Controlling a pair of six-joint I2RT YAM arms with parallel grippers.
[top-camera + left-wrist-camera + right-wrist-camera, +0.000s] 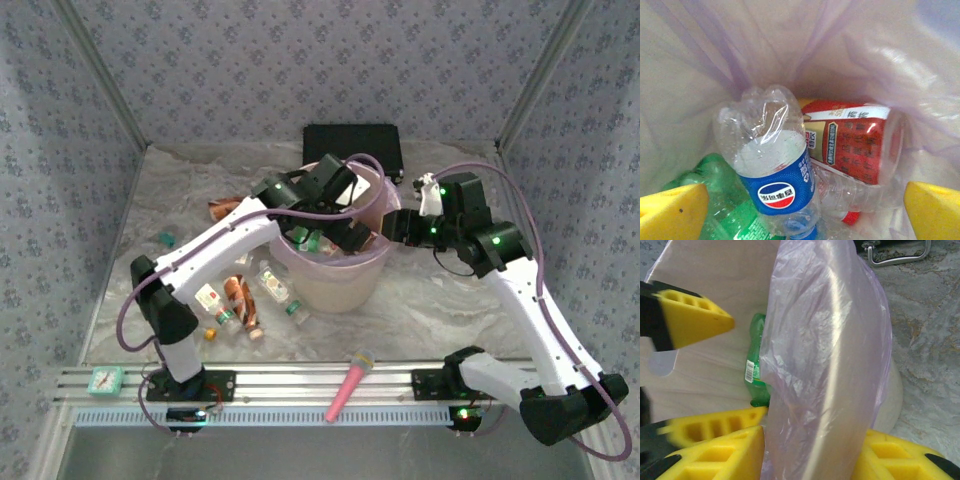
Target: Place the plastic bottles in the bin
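The cream bin (pixel 335 285) with its pink bag stands mid-table. My left gripper (pixel 346 233) hangs over its mouth, open and holding nothing, its yellow fingertips (pixel 671 210) spread wide apart. Below it, inside the bin, lie a clear bottle with a blue label (pixel 774 172), a red-labelled bottle (pixel 855 145) and a green bottle (pixel 710 197). My right gripper (pixel 810 452) is shut on the bin's bag-covered rim (pixel 825 365) at its right side (pixel 392 226). Several more bottles (pixel 245 298) lie on the table left of the bin.
A flat black box (pixel 352 145) sits just behind the bin. A pink microphone-shaped stick (pixel 348 385) lies on the front rail, and a teal clock (pixel 105 378) sits at the front left. Patterned walls close in both sides and the back.
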